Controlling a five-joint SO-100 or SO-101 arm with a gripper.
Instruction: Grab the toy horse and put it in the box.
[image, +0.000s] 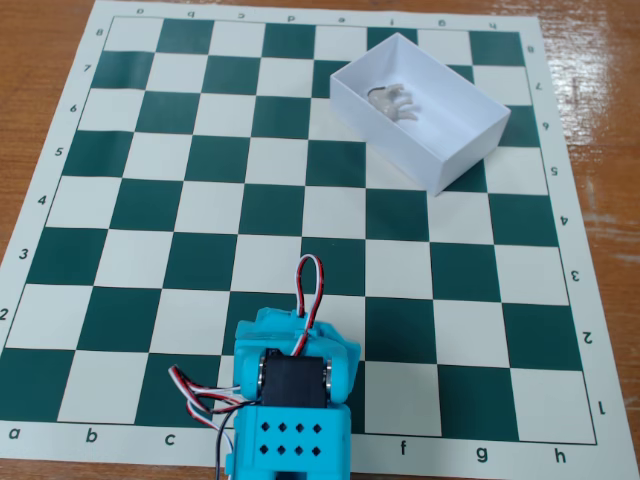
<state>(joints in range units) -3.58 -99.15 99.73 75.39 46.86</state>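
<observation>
I see the horse (392, 101) lying inside the white box (455, 150), near its far left corner. The box sits on the green and white chessboard (200, 200). My blue arm (290, 400) is at the bottom edge. My fingers are out of view, so I cannot tell if they are spread or closed.

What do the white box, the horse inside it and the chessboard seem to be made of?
The box: probably thin card or plastic, matte white with crisp folded-looking walls. The toy horse: likely moulded plastic, pale grey, too small to be sure. The chessboard: a thin flat printed sheet, slightly glossy, perhaps vinyl or paper.
</observation>
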